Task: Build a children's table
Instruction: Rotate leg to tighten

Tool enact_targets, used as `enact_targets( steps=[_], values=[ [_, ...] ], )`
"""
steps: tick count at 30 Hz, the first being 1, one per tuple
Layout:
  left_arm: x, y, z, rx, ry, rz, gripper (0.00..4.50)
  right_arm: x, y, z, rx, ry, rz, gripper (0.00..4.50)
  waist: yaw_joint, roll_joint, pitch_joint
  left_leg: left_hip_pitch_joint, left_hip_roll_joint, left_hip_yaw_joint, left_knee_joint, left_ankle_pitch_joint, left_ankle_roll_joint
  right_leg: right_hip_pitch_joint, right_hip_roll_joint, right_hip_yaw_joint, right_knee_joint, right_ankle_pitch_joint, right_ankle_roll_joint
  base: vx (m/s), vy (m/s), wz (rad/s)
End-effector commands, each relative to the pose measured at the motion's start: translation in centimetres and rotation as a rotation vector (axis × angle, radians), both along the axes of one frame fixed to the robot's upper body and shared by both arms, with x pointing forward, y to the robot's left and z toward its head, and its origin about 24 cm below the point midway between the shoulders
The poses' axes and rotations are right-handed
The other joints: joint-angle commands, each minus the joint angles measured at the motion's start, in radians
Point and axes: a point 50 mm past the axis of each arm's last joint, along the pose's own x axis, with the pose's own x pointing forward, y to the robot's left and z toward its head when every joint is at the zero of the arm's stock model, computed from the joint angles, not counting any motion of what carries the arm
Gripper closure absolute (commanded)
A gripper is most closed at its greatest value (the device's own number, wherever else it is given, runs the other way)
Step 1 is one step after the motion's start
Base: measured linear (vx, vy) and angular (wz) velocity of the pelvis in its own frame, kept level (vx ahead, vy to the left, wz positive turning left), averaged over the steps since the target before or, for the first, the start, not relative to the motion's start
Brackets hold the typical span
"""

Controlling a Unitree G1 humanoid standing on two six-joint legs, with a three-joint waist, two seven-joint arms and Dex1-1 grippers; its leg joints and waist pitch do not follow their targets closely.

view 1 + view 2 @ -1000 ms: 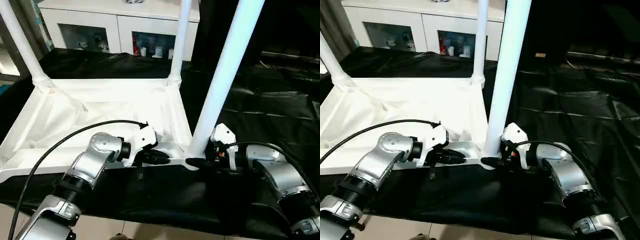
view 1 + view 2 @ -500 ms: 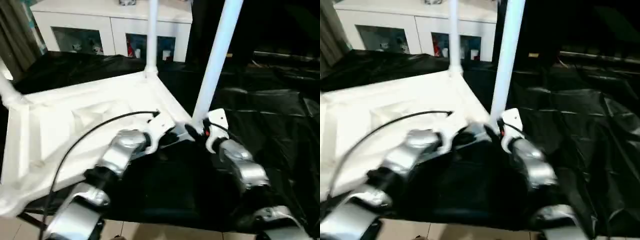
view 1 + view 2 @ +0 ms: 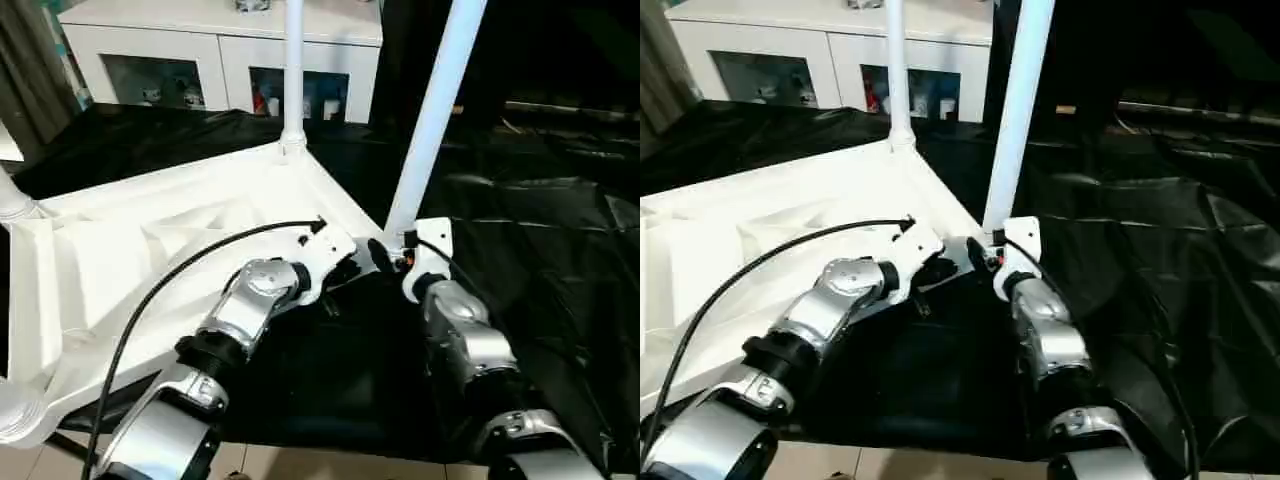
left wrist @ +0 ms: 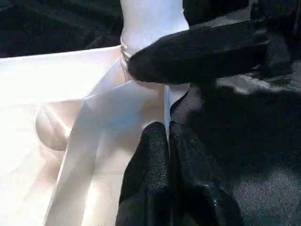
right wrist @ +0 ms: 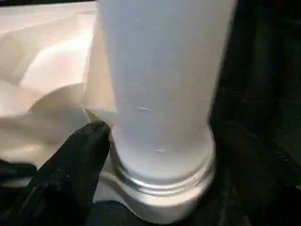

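Presently catalogued: white square plastic tabletop [image 3: 150, 250], lying underside up on the black-draped work surface [image 3: 540, 220]; long white tubular legs standing upright in its round corner sockets, nearest leg [image 3: 432, 110] at the corner by both grippers; judged light, stiff, smooth and slippery, best gripped low at the collar [image 5: 162, 181]. Left gripper [image 4: 168, 141]: fingers nearly shut, pinching the tabletop's thin rim. Right gripper [image 5: 155, 155]: jaws wide, straddling the leg's base; contact uncertain.

Upturned tabletop [image 3: 150, 250] on black sheet [image 3: 540, 220]
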Motion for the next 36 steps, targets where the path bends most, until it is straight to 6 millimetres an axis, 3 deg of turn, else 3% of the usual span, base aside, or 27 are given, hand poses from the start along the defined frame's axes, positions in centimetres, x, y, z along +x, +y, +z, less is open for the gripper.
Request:
enact_targets(
  steps=[1, 4, 8, 10, 13, 17, 23, 36],
  values=[
    [-0.8, 1.0, -0.9, -0.037, 0.039, -0.033, 4.5, -0.3, 0.0, 0.9, -0.004, -0.02, 0.134, 0.55, 0.008, -0.012, -0.055, 0.003, 0.046, -0.022, -0.068, -0.229, 0.06, 0.046, -0.049, 0.027, -0.076, -0.135, -0.219, 0.0, 0.0, 0.0],
    [-1.6, 1.9, -0.8, -0.044, 0.065, -0.149, 4.5, -2.0, -1.5, 1.4, -0.095, 0.009, 0.408, 0.55, 0.018, -0.013, -0.052, 0.006, 0.052, -0.023, -0.067, -0.223, 0.085, 0.048, -0.049, 0.026, -0.076, -0.134, -0.221, 0.0, 0.0, 0.0],
    [-2.8, 2.7, -0.6, -0.046, 0.124, -0.293, 4.5, -3.4, -2.8, 1.8, -0.14, 0.05, 0.583, 0.55, 0.015, -0.013, -0.05, 0.008, 0.053, -0.022, -0.071, -0.251, 0.07, 0.04, -0.05, 0.027, -0.079, -0.198, -0.231, 0.0, 0.0, 0.0],
    [-3.5, 3.0, -0.3, -0.062, 0.163, -0.359, 4.5, -3.9, -3.2, 2.1, -0.138, 0.077, 0.653, 0.55, 0.018, -0.012, -0.049, 0.01, 0.057, -0.023, -0.072, -0.251, 0.068, 0.041, -0.049, 0.027, -0.076, -0.186, -0.238, 0.0, 0.0, 0.0],
    [-4.1, 3.3, -0.2, -0.061, 0.202, -0.422, 4.5, -4.2, -3.3, 2.3, -0.146, 0.089, 0.677, 0.55, 0.019, -0.01, -0.049, 0.014, 0.058, -0.02, -0.072, -0.248, 0.067, 0.037, -0.049, 0.027, -0.075, -0.173, -0.256, 0.0, 0.0, 0.0],
    [-4.5, 3.3, -0.1, -0.072, 0.231, -0.447, 4.5, -4.3, -3.1, 2.1, -0.163, 0.104, 0.696, 0.55, 0.03, -0.009, -0.049, 0.016, 0.058, -0.02, -0.073, -0.25, 0.05, 0.036, -0.05, 0.028, -0.074, -0.183, -0.252, 0.0, 0.0, 0.0],
    [-4.5, 3.3, 0.0, -0.065, 0.23, -0.448, 4.5, -4.6, -2.8, 1.9, -0.148, 0.132, 0.729, 0.55, 0.033, -0.012, -0.052, 0.014, 0.055, -0.02, -0.069, -0.221, 0.053, 0.041, -0.05, 0.028, -0.07, -0.146, -0.248, 0.0, 0.0, 0.0],
    [-4.6, 3.6, 0.0, -0.056, 0.237, -0.441, 4.5, -4.5, -2.6, 1.8, -0.117, 0.129, 0.709, 1.68, 0.034, -0.012, -0.053, 0.013, 0.054, -0.02, -0.067, -0.204, 0.056, 0.043, -0.048, 0.026, -0.067, -0.129, -0.254, 0.0, 0.0, 0.0]
  ],
)
